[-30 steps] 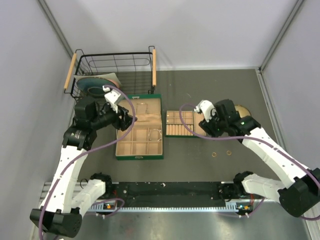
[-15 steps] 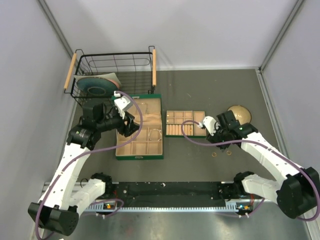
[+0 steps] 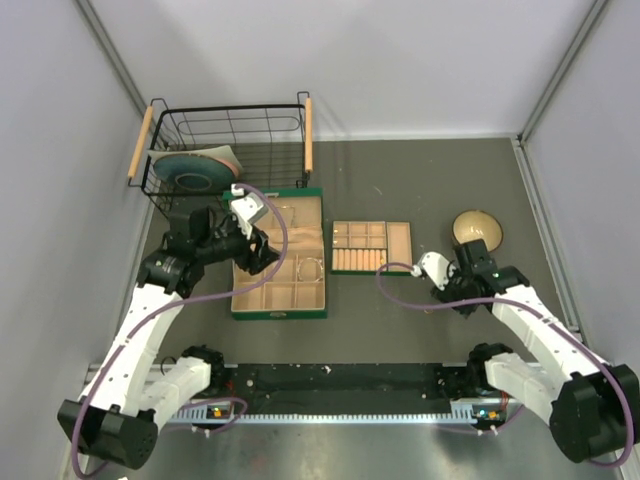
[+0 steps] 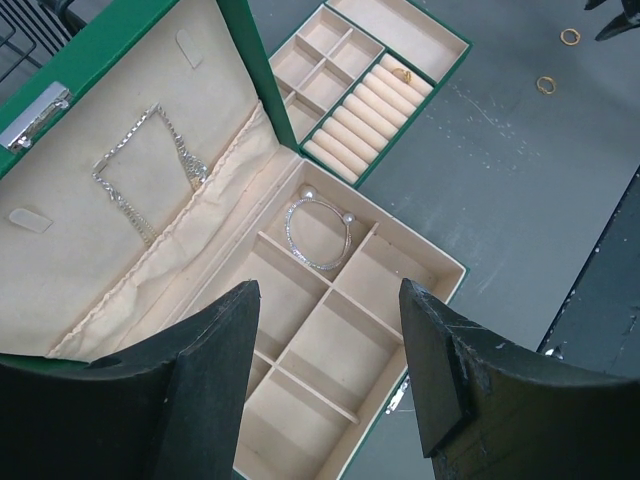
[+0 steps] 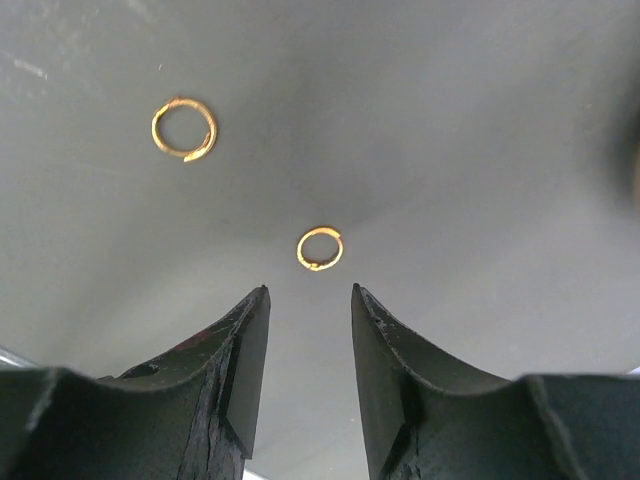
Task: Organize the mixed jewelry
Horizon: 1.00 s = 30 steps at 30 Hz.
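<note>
Our right gripper (image 5: 308, 292) hung low over the gray table (image 5: 480, 150), near of the tan bowl (image 3: 477, 228) and to the right of the small green tray (image 3: 372, 247). Its fingers (image 5: 245, 370) stood partly apart with nothing between them. One gold ring (image 5: 299, 250) lay flat on the table just beyond the fingertips, in line with the gap but outside it and touching neither finger. A second gold ring (image 5: 154, 128) lay farther out, up and to the left in the wrist view, well clear of the fingers. From above we could partly see one ring, but the gripper covered the other.

Our left gripper (image 4: 328, 288) hovered over the open green box (image 4: 440, 262), its fingers (image 4: 215, 380) spread wide and holding nothing. Below them, in a far compartment of the box, lay the silver bracelet (image 4: 291, 232) with two pale beads, apart from both fingers. A thin chain (image 4: 150, 170) lay against the raised lid. In the tray beside the box we saw a third ring (image 4: 402, 74) sitting on the padded rolls.
</note>
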Each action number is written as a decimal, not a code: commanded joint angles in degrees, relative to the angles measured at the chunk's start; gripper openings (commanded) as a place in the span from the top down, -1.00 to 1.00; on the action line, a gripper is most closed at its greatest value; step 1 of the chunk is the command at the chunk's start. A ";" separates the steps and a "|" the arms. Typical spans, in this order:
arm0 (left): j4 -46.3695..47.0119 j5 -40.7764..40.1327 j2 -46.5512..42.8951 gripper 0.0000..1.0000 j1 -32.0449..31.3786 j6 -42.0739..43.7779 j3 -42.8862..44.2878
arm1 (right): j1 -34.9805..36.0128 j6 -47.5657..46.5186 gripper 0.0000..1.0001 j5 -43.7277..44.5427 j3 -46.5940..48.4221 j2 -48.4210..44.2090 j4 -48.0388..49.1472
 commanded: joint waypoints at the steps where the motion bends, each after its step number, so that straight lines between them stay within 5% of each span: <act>1: 1.92 -0.36 1.03 -0.28 -0.19 2.05 0.01 | -0.83 -7.49 0.22 -1.84 -2.33 -2.51 -0.47; 30: 2.89 -0.98 3.58 -0.28 -0.10 3.46 0.10 | -3.29 -19.18 0.29 -5.80 0.12 9.00 2.52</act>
